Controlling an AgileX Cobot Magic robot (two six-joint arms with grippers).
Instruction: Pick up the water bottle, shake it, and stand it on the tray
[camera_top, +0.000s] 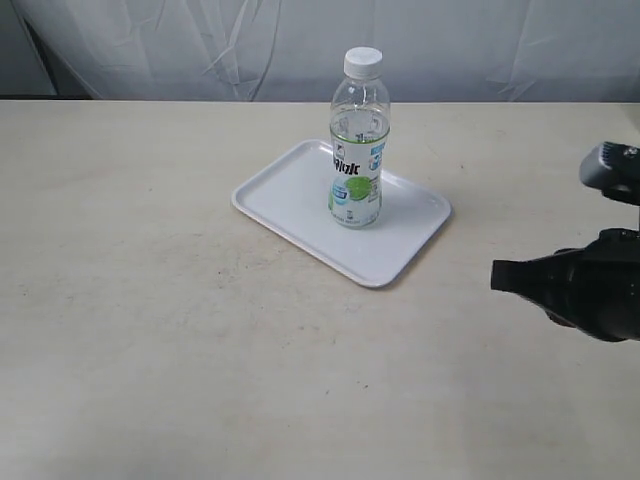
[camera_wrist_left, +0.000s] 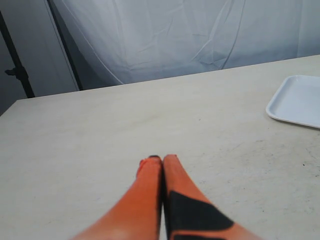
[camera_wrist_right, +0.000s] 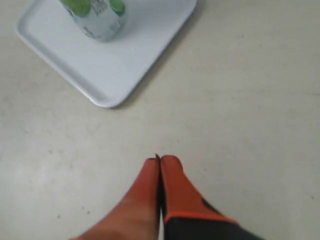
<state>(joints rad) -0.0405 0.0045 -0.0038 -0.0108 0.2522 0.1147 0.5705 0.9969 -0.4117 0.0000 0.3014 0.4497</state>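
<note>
The water bottle (camera_top: 357, 150) stands upright in the exterior view, long axis vertical, white cap on top and label facing the camera. Its base rests on the tray (camera_top: 290, 195), toward the tray's middle. There is one bottle and one tray. The tray lies flat on the pale table (camera_top: 150, 320), turned at an angle to the table's edges, with a white cloth (camera_top: 200, 40) hanging behind. At the right edge a dark part of the right arm (camera_top: 575, 285) juts in above the table, well apart from the tray. Its fingers cannot be made out here, and the left arm does not show.

The left wrist view shows the left gripper (camera_wrist_left: 161, 160): two orange fingers pressed flat against each other, holding nothing, over bare table. Only two rounded corners of the tray (camera_wrist_left: 297, 100) come into this view, well apart from the fingertips. The bottle is outside it. The cloth (camera_wrist_left: 200, 35) fills the background, with a dark pole (camera_wrist_left: 15, 65) beside it.

The right wrist view shows the right gripper (camera_wrist_right: 159, 161), again two orange fingers closed tip to tip and empty, above the table and apart from the tray (camera_wrist_right: 130, 55). Here part of the tray's low rim is visible, and only the lowest part of the bottle (camera_wrist_right: 100, 22), its clear base and the green of the label, standing on the tray's floor. This view also shows the base sitting inside the rim. Only the exterior view gives the whole bottle with its cap.
</note>
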